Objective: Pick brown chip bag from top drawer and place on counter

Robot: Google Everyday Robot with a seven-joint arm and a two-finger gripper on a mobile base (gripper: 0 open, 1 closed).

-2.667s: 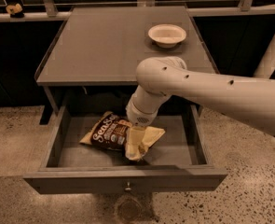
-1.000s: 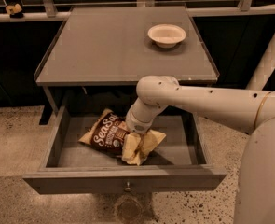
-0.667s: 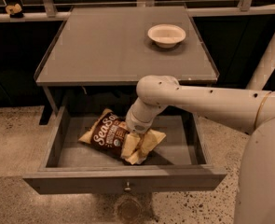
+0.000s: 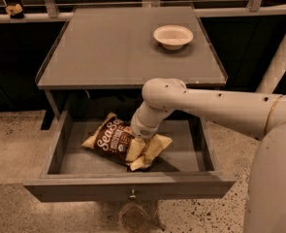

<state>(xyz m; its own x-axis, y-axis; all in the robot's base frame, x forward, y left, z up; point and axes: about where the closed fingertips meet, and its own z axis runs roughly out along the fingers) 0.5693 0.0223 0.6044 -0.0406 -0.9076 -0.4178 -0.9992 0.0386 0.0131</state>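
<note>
Grasping looks to be the step in hand: the gripper (image 4: 141,152) sits low in the open drawer (image 4: 128,187), on the right end of the chip bag (image 4: 111,137) lying there. Whether it has closed on the bag I cannot tell. Next probably calls for a firm hold, then a lift clear of the drawer onto the bench (image 4: 113,52)

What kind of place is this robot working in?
Probably a robot test room or office space, not a home kitchen: a plain grey counter with one top drawer, a speckled hard floor, and metal rails behind. The gripper is down in the drawer at the brown chip bag.
</note>
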